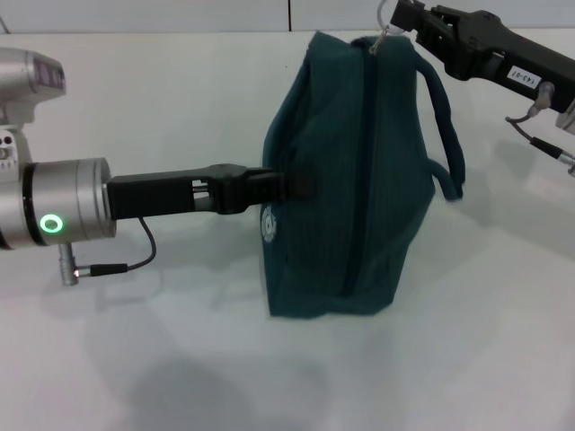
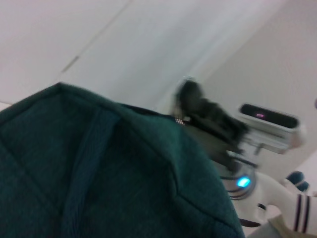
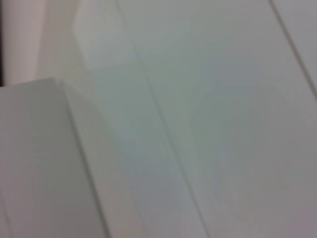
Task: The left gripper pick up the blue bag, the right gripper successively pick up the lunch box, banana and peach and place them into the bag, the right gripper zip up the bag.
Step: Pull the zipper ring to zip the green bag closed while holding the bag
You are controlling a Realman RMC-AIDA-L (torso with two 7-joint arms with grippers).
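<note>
From the head cam, the blue bag (image 1: 359, 180) stands upright on the white table (image 1: 180, 359) w/ the left gripper (image 1: 292, 186) clamped on its left side by the logo, and the right gripper (image 1: 395, 22) sits at the bag's far top corner, fingers closed on the silver ring pull (image 1: 384, 34); lunch box, banana and peach aren't visible, presumably inside. Left wrist cam shows mostly bag fabric (image 2: 99, 173) close up w/ the right gripper (image 2: 190, 99) blurred beyond it; right wrist cam shows only pale surfaces, no fingers. Judging by the closed seam, this looks like the tail end of the zip step, approx done, so next calls for letting go of the pull and backing off w/o tipping the bag.
</note>
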